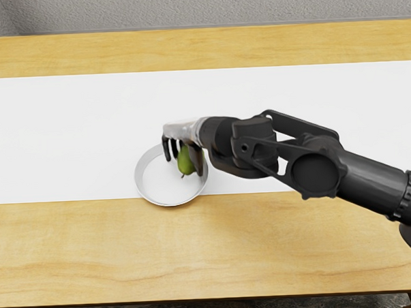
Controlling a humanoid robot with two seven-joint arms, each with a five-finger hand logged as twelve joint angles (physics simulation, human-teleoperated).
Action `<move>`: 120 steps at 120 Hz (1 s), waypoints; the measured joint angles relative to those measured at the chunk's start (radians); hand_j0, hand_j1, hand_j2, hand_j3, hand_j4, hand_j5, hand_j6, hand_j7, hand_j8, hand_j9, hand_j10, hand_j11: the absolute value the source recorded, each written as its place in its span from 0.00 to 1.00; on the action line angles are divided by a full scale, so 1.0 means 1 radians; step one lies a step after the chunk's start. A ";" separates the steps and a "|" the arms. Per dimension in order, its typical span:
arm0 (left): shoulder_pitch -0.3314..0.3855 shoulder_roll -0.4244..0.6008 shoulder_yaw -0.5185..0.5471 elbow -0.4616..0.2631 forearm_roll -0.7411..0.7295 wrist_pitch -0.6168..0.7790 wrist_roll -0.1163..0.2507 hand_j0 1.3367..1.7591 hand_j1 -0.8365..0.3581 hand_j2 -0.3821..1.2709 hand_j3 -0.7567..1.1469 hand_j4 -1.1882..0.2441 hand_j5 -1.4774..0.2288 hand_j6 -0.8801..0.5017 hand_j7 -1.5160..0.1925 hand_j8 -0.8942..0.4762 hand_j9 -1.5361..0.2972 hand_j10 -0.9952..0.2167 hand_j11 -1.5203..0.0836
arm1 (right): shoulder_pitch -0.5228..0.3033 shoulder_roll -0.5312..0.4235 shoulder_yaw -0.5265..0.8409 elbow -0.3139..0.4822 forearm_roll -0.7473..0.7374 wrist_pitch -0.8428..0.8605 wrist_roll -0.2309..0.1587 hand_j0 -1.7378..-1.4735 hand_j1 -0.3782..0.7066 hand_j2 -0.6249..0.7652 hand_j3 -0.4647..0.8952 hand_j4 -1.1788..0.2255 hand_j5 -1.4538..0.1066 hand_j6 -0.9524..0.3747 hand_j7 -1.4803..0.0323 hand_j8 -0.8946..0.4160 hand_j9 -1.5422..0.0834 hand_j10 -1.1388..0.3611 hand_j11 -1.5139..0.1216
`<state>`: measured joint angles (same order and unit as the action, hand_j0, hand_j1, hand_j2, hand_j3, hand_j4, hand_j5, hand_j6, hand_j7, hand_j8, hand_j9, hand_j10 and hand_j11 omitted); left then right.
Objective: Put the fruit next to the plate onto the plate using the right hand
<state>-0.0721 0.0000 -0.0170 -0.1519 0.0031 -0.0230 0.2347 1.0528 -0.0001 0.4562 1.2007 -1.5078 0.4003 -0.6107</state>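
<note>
A small green pear (185,162) hangs stem down over the right part of a round white plate (152,187) near the table's front middle. My right hand (180,147) reaches in from the right, palm down, with its dark fingers curled round the pear. The fruit's lower tip sits just above or on the plate's inside; I cannot tell if it touches. The left arm is out of sight.
A broad white runner (88,132) crosses the wooden table (128,253), and the plate straddles its front edge. My right forearm (329,169) slants across the table's right side.
</note>
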 joint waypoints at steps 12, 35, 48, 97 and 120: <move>0.000 0.000 0.000 0.000 0.000 0.000 0.000 0.76 0.98 0.23 0.40 0.82 0.85 0.63 0.88 0.64 0.83 0.81 0.94 | 0.003 0.000 0.004 -0.003 0.004 0.000 0.000 0.32 0.29 0.52 0.34 0.55 0.58 0.46 0.63 0.49 0.61 0.56 0.58; 0.000 0.000 0.000 0.000 0.000 0.000 0.000 0.76 0.98 0.23 0.40 0.82 0.85 0.63 0.88 0.64 0.83 0.81 0.94 | 0.010 0.000 0.016 0.003 0.108 0.006 0.000 0.31 0.13 0.48 0.34 0.73 0.80 0.62 0.84 0.61 0.82 0.68 0.79; 0.000 0.000 0.000 0.000 0.000 0.000 0.000 0.76 0.98 0.23 0.40 0.82 0.85 0.63 0.88 0.64 0.83 0.81 0.94 | 0.013 -0.024 0.060 0.016 0.225 0.062 0.000 0.31 0.09 0.47 0.34 0.77 0.85 0.66 0.90 0.64 0.87 0.71 0.85; 0.000 0.000 0.000 0.000 0.000 0.000 0.000 0.76 0.98 0.23 0.40 0.82 0.85 0.63 0.88 0.64 0.83 0.81 0.94 | -0.003 -0.485 0.153 0.062 0.628 0.207 0.000 0.30 0.03 0.45 0.34 0.83 0.92 0.71 0.97 0.68 0.94 0.75 0.91; 0.000 0.000 0.000 0.000 0.000 0.000 0.000 0.76 0.98 0.23 0.40 0.82 0.85 0.63 0.88 0.64 0.83 0.81 0.94 | -0.012 -0.584 0.164 0.058 0.682 0.210 0.029 0.30 0.03 0.45 0.34 0.83 0.93 0.71 0.97 0.68 0.94 0.76 0.92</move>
<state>-0.0721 0.0000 -0.0169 -0.1519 0.0030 -0.0230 0.2347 1.0403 -0.5842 0.6205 1.2585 -0.8255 0.6105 -0.5813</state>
